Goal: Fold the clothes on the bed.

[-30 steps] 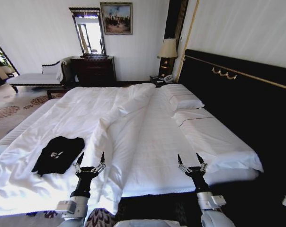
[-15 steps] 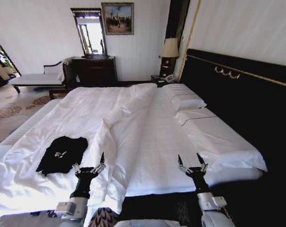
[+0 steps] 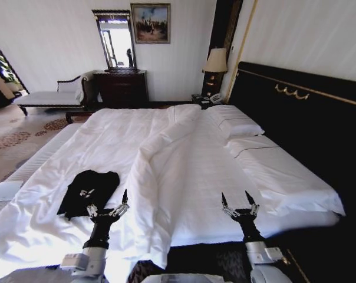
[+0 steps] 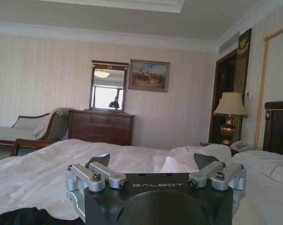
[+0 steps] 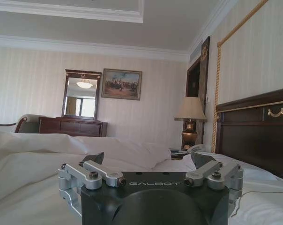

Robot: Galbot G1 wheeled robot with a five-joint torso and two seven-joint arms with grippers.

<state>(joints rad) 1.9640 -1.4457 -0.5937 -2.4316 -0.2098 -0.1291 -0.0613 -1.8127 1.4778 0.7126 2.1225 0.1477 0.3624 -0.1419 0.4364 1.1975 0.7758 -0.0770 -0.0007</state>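
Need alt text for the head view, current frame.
A black T-shirt lies on the near left of a large white bed, just beyond the open left gripper. The open right gripper is raised over the bed's near right edge; a dark headboard runs along the right.

Low in the frame, both arms reach forward side by side, wrists straight. The left arm's black-and-silver two-fingered gripper (image 3: 109, 205) sits at lower left, its pointed fingers (image 4: 100, 160) spread apart and holding nothing. The right arm's matching black-and-silver gripper (image 3: 239, 205) stands at lower right, fingers (image 5: 93, 158) likewise splayed wide, empty.
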